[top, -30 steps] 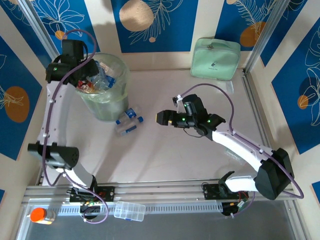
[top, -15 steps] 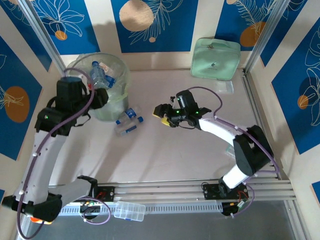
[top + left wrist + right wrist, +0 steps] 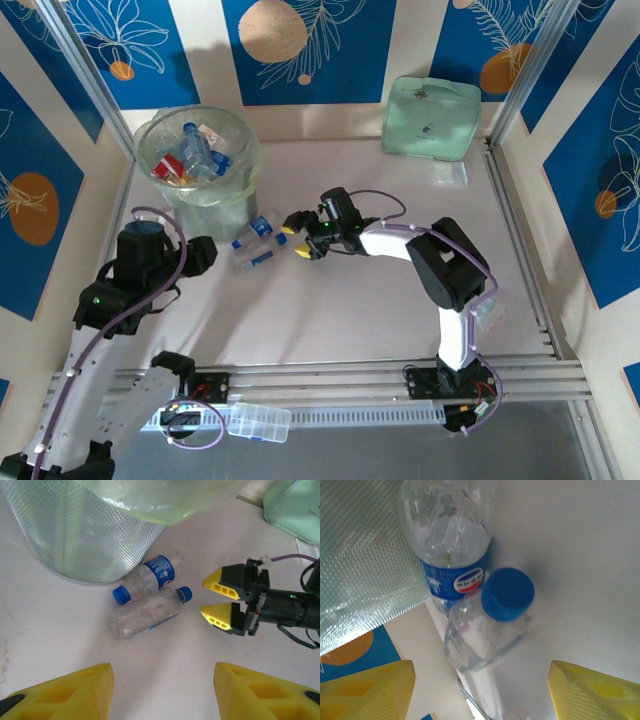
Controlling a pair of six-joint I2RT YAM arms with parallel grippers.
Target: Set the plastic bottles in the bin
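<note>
**Two bottles are lying by the bin, and both grippers are open**

The bin [image 3: 212,215] is standing at the far left of the table [image 3: 380,300]. It is holding a heap of bottles [image 3: 190,152], some with blue caps, and a bit of red is showing among them.

Two more bottles are lying on the table just beside the bin, on its near right side. They are lying side by side and touching each other. The far one, the bottle with the blue label [image 3: 152,575], is resting just beside the foot of the bin. The near one, the crumpled clear bottle [image 3: 145,619], is pointing its blue cap at the right gripper [image 3: 296,238].

The right gripper is reaching in from the right, low over the table. Its yellow fingers [image 3: 222,580] are spread apart and gripping nothing. Their tips are sitting near the blue cap, with a gap in between.

The left gripper [image 3: 162,690] is hanging over the near left part of the table and facing the two bottles. Its yellow fingers [image 3: 65,690] are spread wide, holding nothing, well apart from the bottles.

A green pouch [image 3: 432,118] is lying at the far right by the wall. A clear box [image 3: 258,423] is sitting at the near edge, between the two arm bases
</note>
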